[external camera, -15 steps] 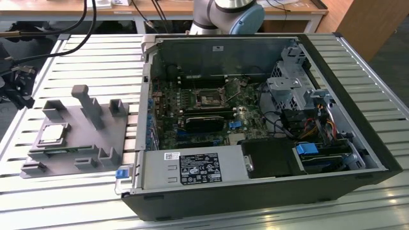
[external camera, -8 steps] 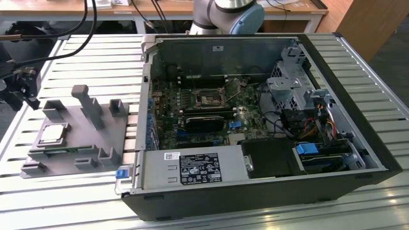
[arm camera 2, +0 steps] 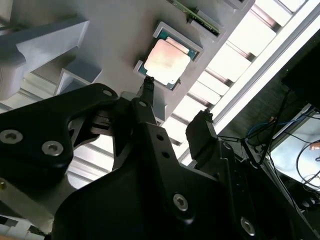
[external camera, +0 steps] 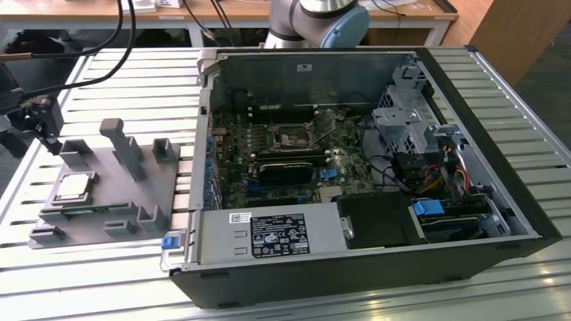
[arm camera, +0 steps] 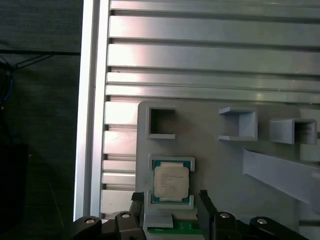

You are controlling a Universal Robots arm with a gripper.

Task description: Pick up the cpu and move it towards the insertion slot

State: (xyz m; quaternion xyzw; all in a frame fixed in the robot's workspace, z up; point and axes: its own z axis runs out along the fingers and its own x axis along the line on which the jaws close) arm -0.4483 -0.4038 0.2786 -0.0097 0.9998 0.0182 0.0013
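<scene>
Cpu flat, silvery top up, in a recessed pocket near the edge of the grey tray on the exterior view's left, ungripped. Gripper open above the tray, fingers spread to either side of that pocket in the first wrist view. Insertion slot well apart, on the board inside the open computer case, just beside the tray on the slatted tabletop.

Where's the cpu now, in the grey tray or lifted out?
In the grey tray. The cpu lies flat in its recess there; the gripper is open, not clamped on it.
</scene>
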